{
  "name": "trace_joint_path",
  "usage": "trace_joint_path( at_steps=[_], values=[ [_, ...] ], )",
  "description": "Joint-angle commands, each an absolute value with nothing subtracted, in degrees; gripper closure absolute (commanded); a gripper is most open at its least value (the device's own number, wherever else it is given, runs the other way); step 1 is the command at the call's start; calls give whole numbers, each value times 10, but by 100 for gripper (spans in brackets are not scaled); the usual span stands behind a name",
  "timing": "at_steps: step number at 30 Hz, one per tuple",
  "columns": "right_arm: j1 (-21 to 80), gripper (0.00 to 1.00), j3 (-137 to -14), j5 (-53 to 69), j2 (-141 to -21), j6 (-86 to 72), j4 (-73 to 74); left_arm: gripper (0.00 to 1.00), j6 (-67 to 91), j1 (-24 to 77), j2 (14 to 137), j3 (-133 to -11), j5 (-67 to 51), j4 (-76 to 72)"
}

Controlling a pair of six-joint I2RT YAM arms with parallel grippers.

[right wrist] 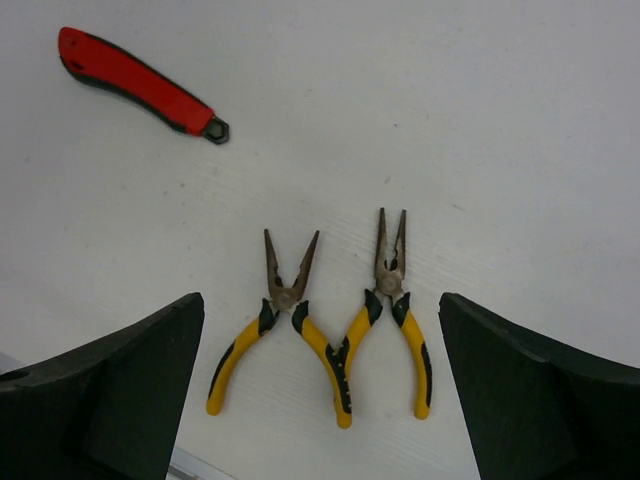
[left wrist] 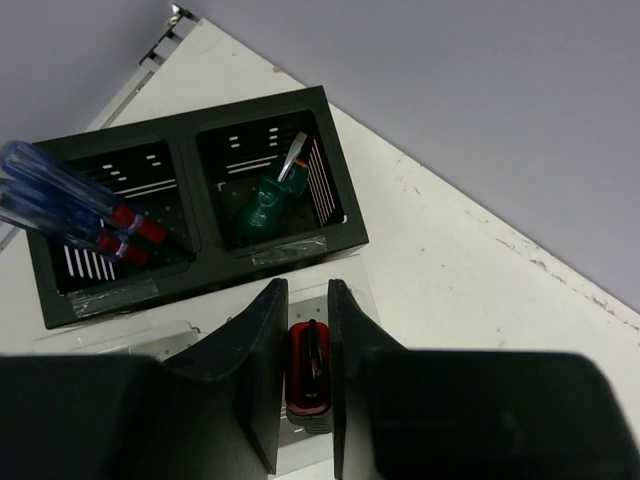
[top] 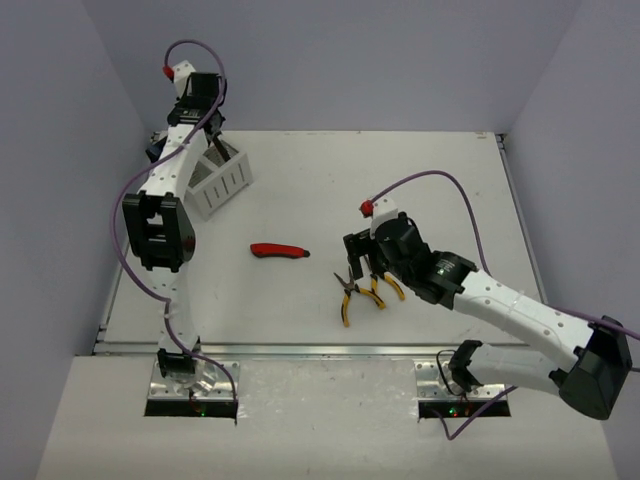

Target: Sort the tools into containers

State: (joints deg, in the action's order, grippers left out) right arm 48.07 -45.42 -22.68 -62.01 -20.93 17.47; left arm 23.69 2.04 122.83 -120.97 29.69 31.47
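**Status.** The left hand is clenched on the held utility knife. The knife stands on end between the fingers, above the white container at the far left of the counter. Whether its lower end is already inside that container cannot be told.

Just beyond, the black container has two compartments. One holds the blue-handled screwdrivers and the other the green-handled screwdriver.

The right hand is fully released and hovers over the left pliers and the right pliers. Both lie flat on the counter with their noses parted, and their inner handles touch near the ends. The loose utility knife lies apart from them, toward the left arm.

**Hazards.**

1. **Knife release.** If the left hand lets go while the knife is off-centre or tilted, the knife can strike the rim, tip out onto the counter, or drop into the neighbouring black compartment.
2. **Double pick.** The right hand straddles both pliers. If it descends and closes on the centreline, it is likely to pinch the two touching handles together and lift or drag both.
3. **Swinging handle.** Pliers gripped by one handle can pivot open and slip.
4. **Counter contact.** The pliers lie flat, so an overly deep descent presses the fingertips into the counter.
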Motion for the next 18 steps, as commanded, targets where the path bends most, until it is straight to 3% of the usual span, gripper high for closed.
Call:
trace_joint_path(
  at_steps=[1,2,5,9,12,18],
  values=[
    [481,1,-515,-124,-677,-198,156,60,229,12,1204,-1196,268,283],
    [481,1,-525,-108,-691,-194,152,44,231,12,1202,-1196,264,286],
    [481,1,-549,-78,-744,-177,144,34,241,12,1180,-1181,252,288],
    [481,1,-602,-3,-831,-133,128,0,259,12,1106,-1147,224,297],
    [470,1,-681,65,-927,-93,150,0,277,13,1011,-1068,172,295],
    [454,10,-849,158,-1134,30,220,0,292,13,709,-796,82,236]
  ],
)
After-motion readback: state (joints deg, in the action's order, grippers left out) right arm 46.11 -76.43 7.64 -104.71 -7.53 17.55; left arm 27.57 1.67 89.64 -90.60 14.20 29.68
